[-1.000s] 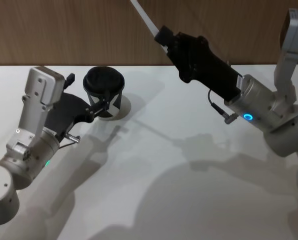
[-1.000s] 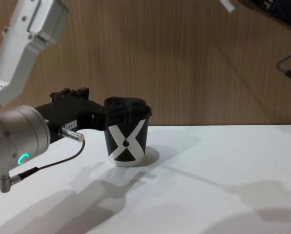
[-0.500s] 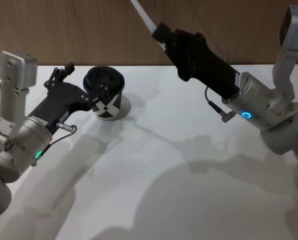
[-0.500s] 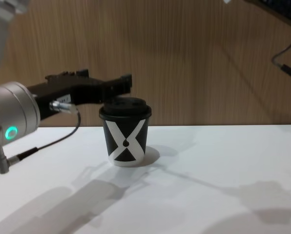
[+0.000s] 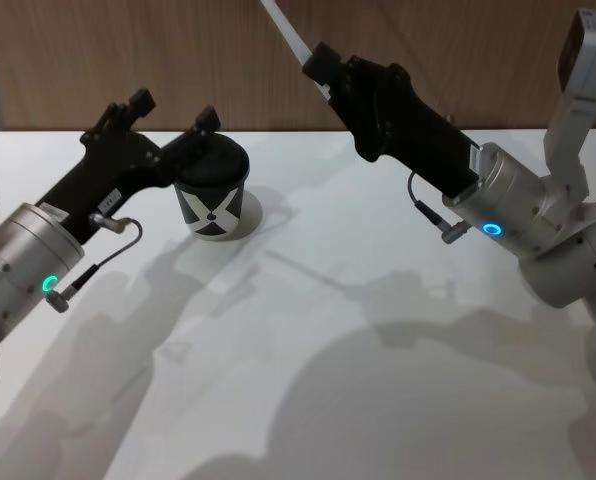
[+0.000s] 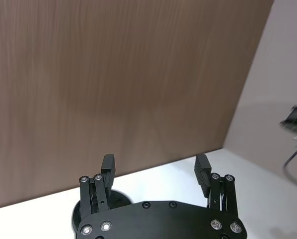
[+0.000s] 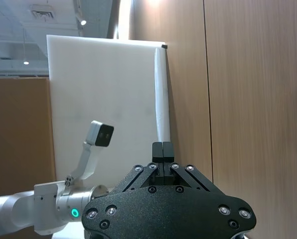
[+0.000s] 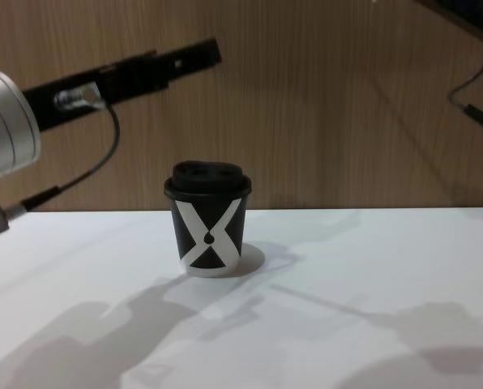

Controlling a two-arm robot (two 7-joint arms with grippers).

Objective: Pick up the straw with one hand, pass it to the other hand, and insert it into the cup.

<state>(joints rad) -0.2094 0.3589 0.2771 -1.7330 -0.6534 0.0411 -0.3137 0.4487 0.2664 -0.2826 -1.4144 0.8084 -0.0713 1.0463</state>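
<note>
The black cup (image 5: pixel 213 190) with its white X and domed lid stands upright on the white table; it is also in the chest view (image 8: pixel 209 231). My left gripper (image 5: pixel 172 110) is open and empty, raised to the left of the cup, high over it in the chest view (image 8: pixel 209 53). Its wrist view has the two spread fingers (image 6: pixel 107 167) with a bit of the cup's lid (image 6: pixel 119 199) below. My right gripper (image 5: pixel 323 72) is held high at the back right of the cup, shut on the white straw (image 5: pixel 286 30). The straw (image 7: pixel 162 99) sticks straight out from the closed fingertips.
A wood-panelled wall (image 5: pixel 78 50) runs along the back edge of the white table (image 5: pixel 378 350). The right arm's cable and plug (image 5: pixel 438 222) hang below its wrist. The left arm (image 7: pixel 64 214) appears far off in the right wrist view.
My left gripper has lifted up beside the cup, still open. The right gripper with the straw has hardly moved.
</note>
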